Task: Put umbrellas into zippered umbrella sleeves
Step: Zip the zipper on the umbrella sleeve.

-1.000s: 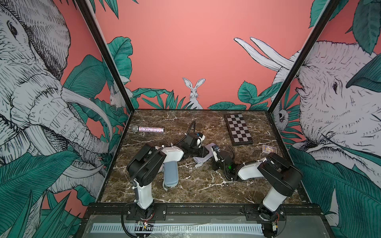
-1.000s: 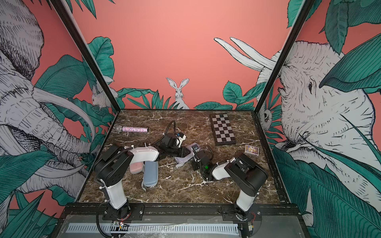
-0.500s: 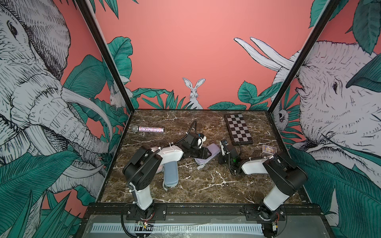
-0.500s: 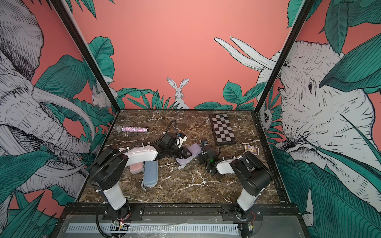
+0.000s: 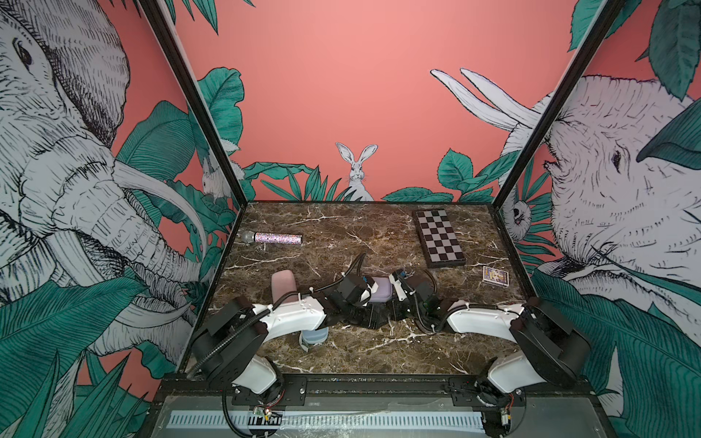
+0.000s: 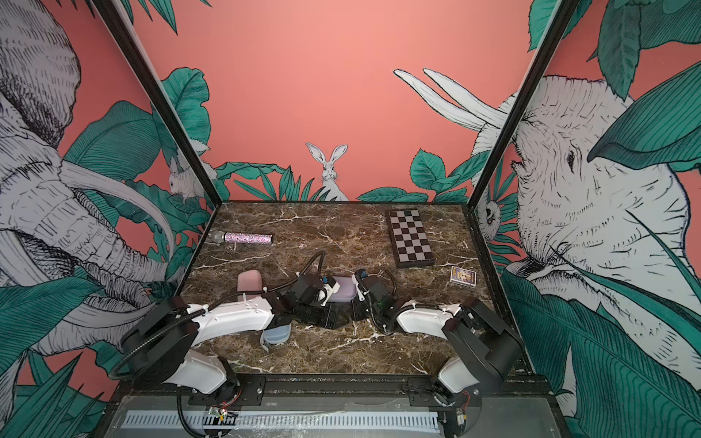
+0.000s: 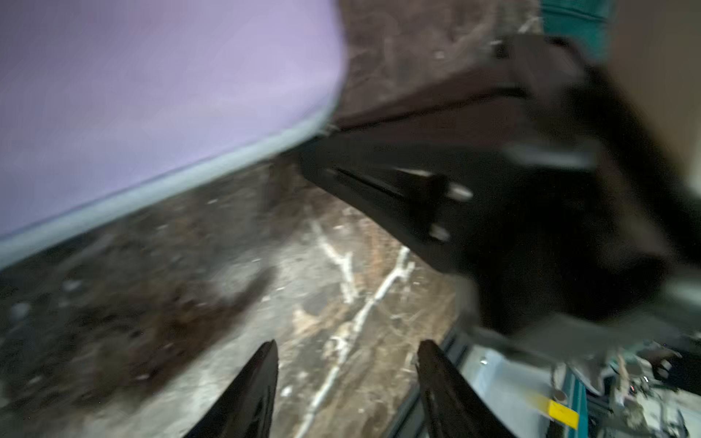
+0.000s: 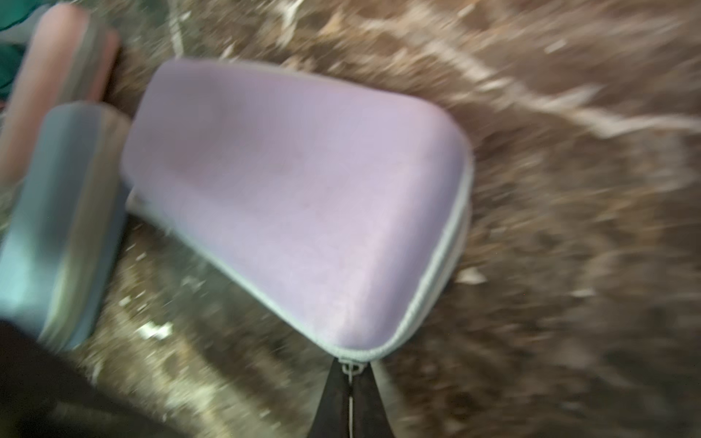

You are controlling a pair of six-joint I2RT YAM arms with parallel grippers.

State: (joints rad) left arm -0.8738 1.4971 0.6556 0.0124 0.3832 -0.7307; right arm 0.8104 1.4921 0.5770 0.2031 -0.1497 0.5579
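The lilac umbrella sleeve (image 5: 380,290) (image 6: 342,294) lies closed on the marble between my two wrists. My right gripper (image 8: 349,373) is shut on the zip pull at the rounded end of that lilac sleeve (image 8: 288,197). My left gripper (image 7: 347,352) is open over bare marble, and the lilac sleeve (image 7: 151,94) is beyond its fingertips, apart from them. The pink sleeve (image 5: 283,288) (image 8: 57,87) and the blue sleeve (image 5: 314,335) (image 8: 57,220) lie closed beside my left arm. No umbrellas show in any view.
A glittery microphone (image 5: 277,238) lies at the back left. A checkered board (image 5: 438,239) sits at the back right, with a small card box (image 5: 495,276) in front of it. The right gripper's black body (image 7: 493,212) is close beside my left fingers.
My left gripper has opened and let go of the lilac sleeve, which now lies flat. My right gripper stays shut and has shifted along the sleeve's edge.
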